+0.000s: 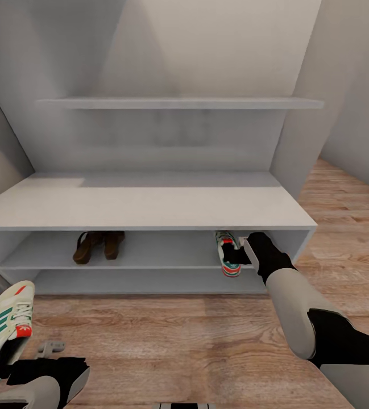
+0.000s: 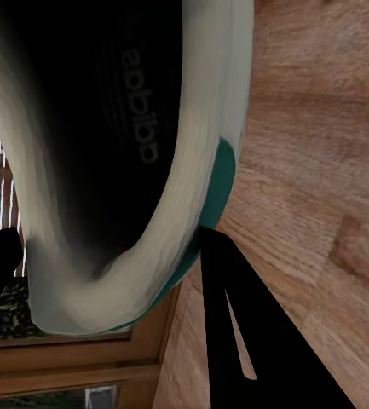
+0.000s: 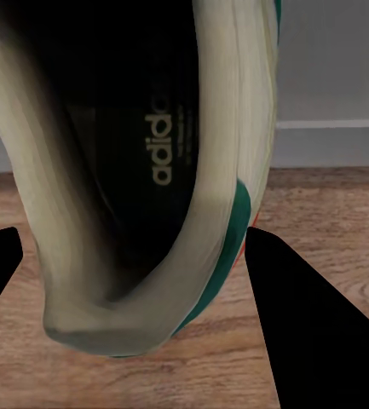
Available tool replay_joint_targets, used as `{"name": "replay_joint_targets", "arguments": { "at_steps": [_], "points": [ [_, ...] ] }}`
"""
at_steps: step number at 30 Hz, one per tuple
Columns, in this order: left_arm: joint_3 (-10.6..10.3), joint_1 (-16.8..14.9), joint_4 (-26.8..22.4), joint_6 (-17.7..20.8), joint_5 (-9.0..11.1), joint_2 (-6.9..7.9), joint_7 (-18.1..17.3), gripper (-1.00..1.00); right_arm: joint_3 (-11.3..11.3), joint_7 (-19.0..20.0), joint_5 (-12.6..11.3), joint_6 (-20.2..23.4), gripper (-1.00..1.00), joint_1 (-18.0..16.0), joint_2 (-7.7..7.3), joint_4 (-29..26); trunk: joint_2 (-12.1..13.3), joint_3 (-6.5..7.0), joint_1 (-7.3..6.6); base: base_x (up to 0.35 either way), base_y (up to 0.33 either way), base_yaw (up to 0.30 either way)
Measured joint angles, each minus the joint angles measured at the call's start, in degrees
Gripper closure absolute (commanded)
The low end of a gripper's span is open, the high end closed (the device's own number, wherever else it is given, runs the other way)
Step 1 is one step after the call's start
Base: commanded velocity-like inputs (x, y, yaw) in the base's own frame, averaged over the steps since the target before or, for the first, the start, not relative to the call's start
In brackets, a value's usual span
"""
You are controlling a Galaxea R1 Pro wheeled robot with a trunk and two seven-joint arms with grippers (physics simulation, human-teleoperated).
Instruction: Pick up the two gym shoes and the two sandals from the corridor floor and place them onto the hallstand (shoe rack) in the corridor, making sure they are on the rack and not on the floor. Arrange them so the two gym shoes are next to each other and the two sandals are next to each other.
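At the upper shelf of the hallstand [image 1: 144, 216], beside the sandals [image 1: 98, 245], the right gripper [image 1: 251, 250] pinches one gym shoe [image 1: 228, 254] by its heel. The left gripper [image 1: 5, 369] pinches the other gym shoe [image 1: 5, 326] above the corridor floor [image 1: 178, 335]. Letting go early could tip the right one off the shelf edge

The low white open-shelved hallstand [image 1: 144, 207] stood on light-brown wood-plank floor [image 1: 195, 335]; its upper shelf carried two dark brown sandals [image 1: 98, 246] at left and a white-green sneaker [image 1: 228, 254] at right.

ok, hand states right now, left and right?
Left hand: closed on a gym shoe, held above the corridor floor.
Right hand: closed on the other gym shoe, at the hallstand's upper shelf.
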Motion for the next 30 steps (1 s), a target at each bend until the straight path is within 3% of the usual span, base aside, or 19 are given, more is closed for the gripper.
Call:
{"name": "replay_joint_targets", "arguments": {
  "at_steps": [7,15,29,30],
  "points": [
    [0.0,0.0,0.0,0.0,0.0,0.0,0.0,1.0,0.0,0.0,0.0,-0.3,1.0,0.0,0.0,0.0,0.0,0.0,0.0,0.002,0.0,0.0],
    [0.0,0.0,0.0,0.0,0.0,0.0,0.0,1.0,0.1,-0.2,0.0,-4.9,1.0,0.1,0.0,3.3,0.0,0.0,0.0,0.0,0.0,0.0],
    [0.0,0.0,0.0,0.0,0.0,0.0,0.0,1.0,0.1,-0.2,0.1,-6.7,1.0,0.1,0.0,4.6,0.0,0.0,0.0,0.0,0.0,0.0],
    [0.0,0.0,0.0,0.0,0.0,0.0,0.0,1.0,0.1,-0.2,0.1,-8.5,1.0,0.1,0.0,4.6,0.0,0.0,0.0,0.0,0.0,0.0]
  ]
}}
